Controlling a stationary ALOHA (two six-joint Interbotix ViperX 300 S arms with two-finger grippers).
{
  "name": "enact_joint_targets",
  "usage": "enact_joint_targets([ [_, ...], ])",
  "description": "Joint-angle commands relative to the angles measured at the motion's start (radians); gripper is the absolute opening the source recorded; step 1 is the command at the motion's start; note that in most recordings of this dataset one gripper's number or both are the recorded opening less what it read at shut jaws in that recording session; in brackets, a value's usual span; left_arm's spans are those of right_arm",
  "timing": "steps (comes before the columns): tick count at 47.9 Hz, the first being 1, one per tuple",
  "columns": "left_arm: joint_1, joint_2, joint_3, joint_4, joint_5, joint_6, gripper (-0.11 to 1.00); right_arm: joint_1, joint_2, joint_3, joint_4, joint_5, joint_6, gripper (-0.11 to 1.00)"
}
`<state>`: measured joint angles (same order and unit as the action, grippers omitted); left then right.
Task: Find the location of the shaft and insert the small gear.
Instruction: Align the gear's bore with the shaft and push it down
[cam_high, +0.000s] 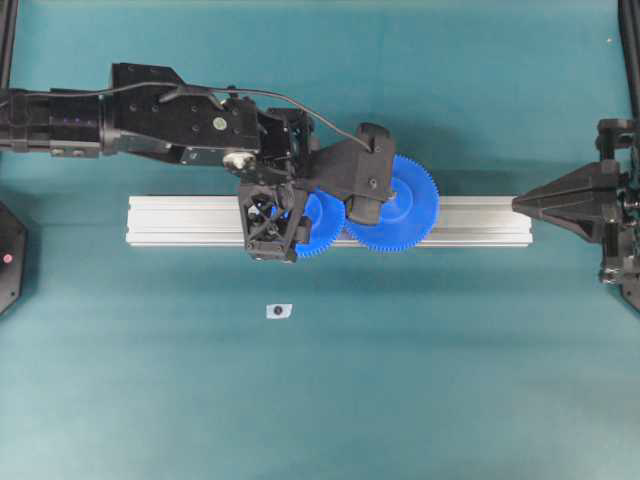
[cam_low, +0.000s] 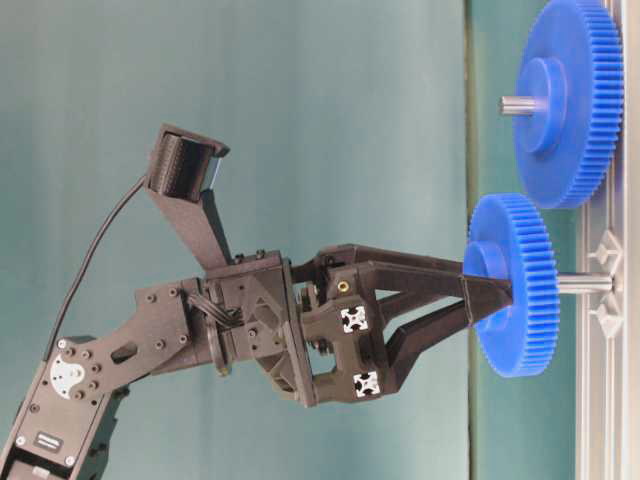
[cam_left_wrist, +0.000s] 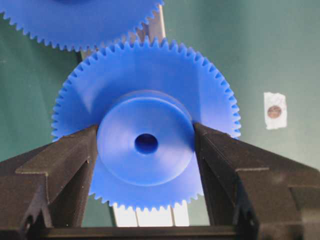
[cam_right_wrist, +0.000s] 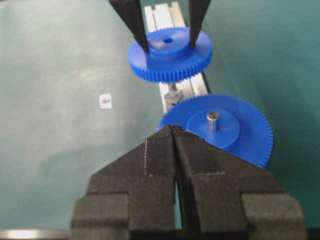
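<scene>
Two blue plastic toothed gears sit over a long silver aluminium rail (cam_high: 180, 221) lying across the teal table (cam_high: 420, 380). Small gear (cam_left_wrist: 146, 125), blue plastic with a raised round hub and dark centre hole, is pinched at its hub by the left gripper (cam_left_wrist: 145, 137); black fingers (cam_left_wrist: 75, 155) press the hub on both sides. Table-level view: small gear (cam_low: 515, 285) rides on a silvery pin, the shaft (cam_low: 585, 284), which runs from the gear's far face to the rail; a stretch of bare shaft shows between gear and rail, so the gear is held clear of the rail. Right wrist view confirms: small gear (cam_right_wrist: 170, 55) is raised above the rail, with the shaft (cam_right_wrist: 173, 91) visible beneath it.

Larger blue gear (cam_high: 400, 205) with a grey pin at its centre lies just beside the small gear on the rail; the teeth appear to overlap seen from overhead.

Right gripper (cam_right_wrist: 172, 132) hangs at the rail's right end, its jaws pressed together, holding nothing.

Small white tag with a dark dot (cam_high: 278, 311) lies on the table in front of the rail, well apart from both gears.
</scene>
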<state>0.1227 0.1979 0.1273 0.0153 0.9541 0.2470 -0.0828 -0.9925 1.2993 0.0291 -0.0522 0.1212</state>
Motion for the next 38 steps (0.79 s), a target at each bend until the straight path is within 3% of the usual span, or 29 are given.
enact_joint_targets([
  [1,0.046,0.000,-0.009,0.011,-0.005,0.002,0.63,-0.003,0.005,-0.015,0.003,-0.005,0.011,0.01],
  [38,0.061,0.020,-0.046,0.011,0.046,-0.018,0.63,-0.002,0.006,-0.015,0.002,-0.005,0.011,0.01],
])
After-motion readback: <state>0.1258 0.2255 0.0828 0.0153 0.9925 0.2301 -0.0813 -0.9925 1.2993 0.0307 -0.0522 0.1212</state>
